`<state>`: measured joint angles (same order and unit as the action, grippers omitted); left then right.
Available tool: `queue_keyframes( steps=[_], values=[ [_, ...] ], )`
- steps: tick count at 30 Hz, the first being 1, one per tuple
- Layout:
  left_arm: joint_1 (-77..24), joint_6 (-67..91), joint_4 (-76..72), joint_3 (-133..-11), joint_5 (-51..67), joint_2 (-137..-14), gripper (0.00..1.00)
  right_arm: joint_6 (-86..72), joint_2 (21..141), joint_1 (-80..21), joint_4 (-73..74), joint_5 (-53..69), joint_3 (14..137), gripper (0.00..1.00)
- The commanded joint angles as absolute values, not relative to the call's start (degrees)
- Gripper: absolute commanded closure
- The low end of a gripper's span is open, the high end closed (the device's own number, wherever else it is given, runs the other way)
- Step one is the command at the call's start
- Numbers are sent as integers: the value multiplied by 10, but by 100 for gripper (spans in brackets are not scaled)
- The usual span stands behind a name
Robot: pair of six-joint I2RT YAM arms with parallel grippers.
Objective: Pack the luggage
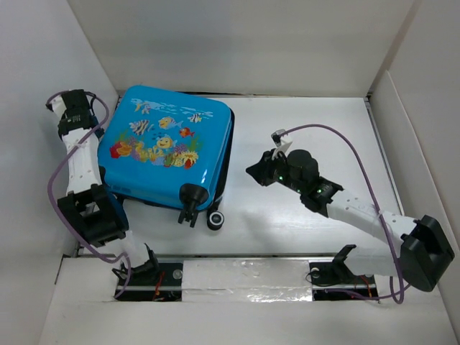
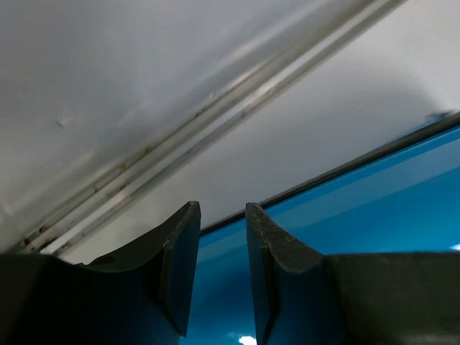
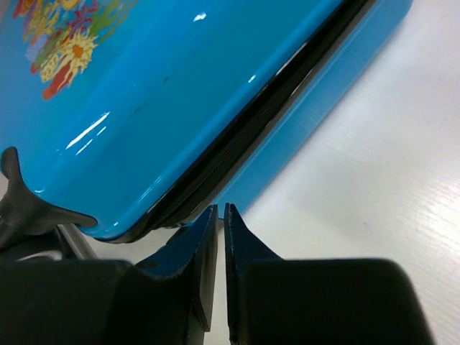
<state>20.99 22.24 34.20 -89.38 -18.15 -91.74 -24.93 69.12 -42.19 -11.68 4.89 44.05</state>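
The luggage (image 1: 167,144) is a bright-blue hard-shell suitcase with a fish and coral print. It lies flat and closed on the white table, left of centre, with its caster wheels (image 1: 214,219) toward me. My left gripper (image 1: 92,109) is at the suitcase's left side. In the left wrist view it is slightly open and empty (image 2: 223,208) just above the blue shell (image 2: 374,208). My right gripper (image 1: 253,172) is above the table just right of the suitcase. In the right wrist view it is shut on nothing (image 3: 221,210), close to the black zipper seam (image 3: 237,144).
White walls (image 1: 237,43) enclose the table on the back, left and right. A ridged rail (image 2: 215,122) runs along the wall by the left gripper. A taped strip (image 1: 244,277) lies between the arm bases. Bare table (image 1: 316,129) stretches right of the suitcase.
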Motion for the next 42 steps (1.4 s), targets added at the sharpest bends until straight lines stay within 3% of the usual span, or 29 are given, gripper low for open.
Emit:
queue_keyframes(
  steps=[1,3,10,14,20,24,27,28,29,32,36,42],
  values=[
    [209,194,373,-850,-195,-940,70,-246,701,-431,-161,40,439,88],
    [209,200,374,-843,-155,-950,70,-248,707,-431,-161,33,437,88],
    [157,205,321,-767,-33,-936,70,-271,790,-402,-178,11,457,70],
    [121,228,250,-727,106,-899,70,-290,834,-374,-195,55,469,63],
    [21,248,230,-774,163,-874,68,-286,856,-360,-200,91,485,54],
    [31,258,208,-781,119,-830,68,-282,855,-353,-192,86,472,53],
    [72,279,164,-753,55,-781,67,-283,825,-347,-216,86,447,60],
    [81,298,152,-738,40,-767,67,-283,817,-347,-225,84,432,66],
    [81,308,129,-732,19,-762,68,-280,810,-347,-227,83,426,80],
    [81,330,101,-736,4,-755,69,-263,798,-359,-219,73,420,97],
    [87,308,126,-813,-116,-784,68,-251,814,-359,-212,69,419,100],
    [173,234,309,-996,-178,-976,69,-243,796,-365,-218,63,410,99]
  ],
)
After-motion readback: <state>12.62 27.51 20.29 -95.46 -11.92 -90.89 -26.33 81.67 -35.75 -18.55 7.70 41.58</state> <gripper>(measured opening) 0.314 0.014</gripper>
